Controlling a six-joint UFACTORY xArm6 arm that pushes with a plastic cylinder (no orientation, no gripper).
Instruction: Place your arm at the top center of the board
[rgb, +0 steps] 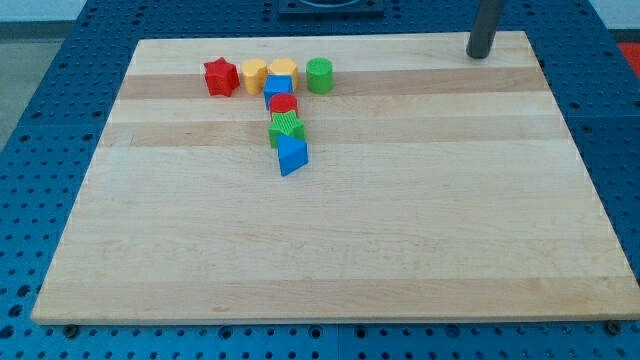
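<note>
My tip (479, 55) rests on the wooden board (330, 240) near its top right corner, far to the right of all the blocks. The blocks form a T near the top left of centre. Along the top row are a red star (220, 77), a yellow block (253, 73), a second yellow block (283, 69) and a green cylinder (319, 75). Below them run a blue block (278, 87), a red block (284, 104), a green star (286, 128) and a blue triangle (292, 156).
The board lies on a blue perforated table (40, 150). A dark object (330, 8) sits past the board's top edge at the view's top centre.
</note>
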